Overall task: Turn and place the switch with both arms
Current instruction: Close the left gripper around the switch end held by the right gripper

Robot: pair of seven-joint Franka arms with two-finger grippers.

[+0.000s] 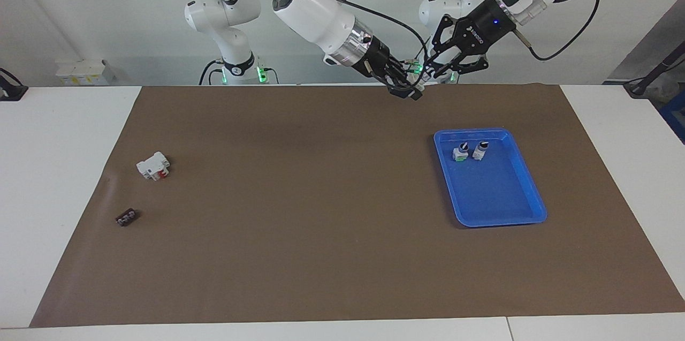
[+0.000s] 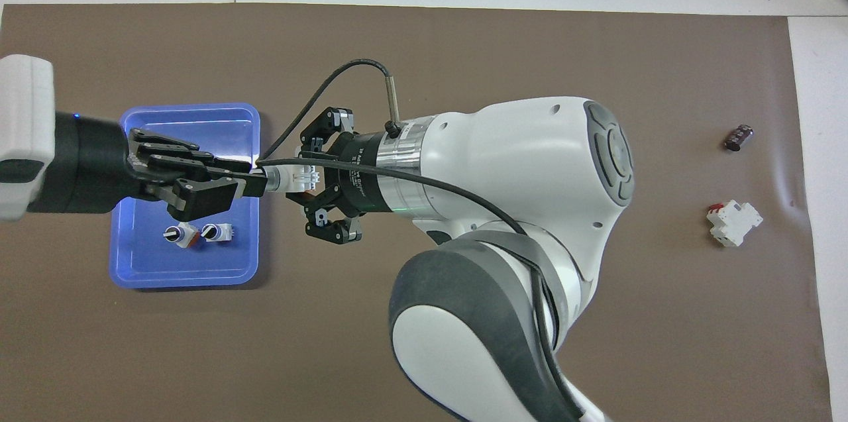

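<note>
Looming closest under the overhead camera, the right arm reaches across toward the left arm's end of the counter. The right gripper has its fingers pressed together on the switch and holds it lying sideways in the air, above the brown mat and clear of the blue tray.

The switch is a small white-grey block with a silver collar at the end that points to the left gripper; green parts show at it in the facing view. The left gripper meets that collar end from the opposite direction. Whether its fingers pinch the switch or only touch it, I cannot tell.

Two other switches, white with black knobs, stand side by side in the tray, in the part nearer to the robots.

Toward the right arm's end of the mat lies a white block with a red part. A tiny black piece lies farther from the robots than the block.
</note>
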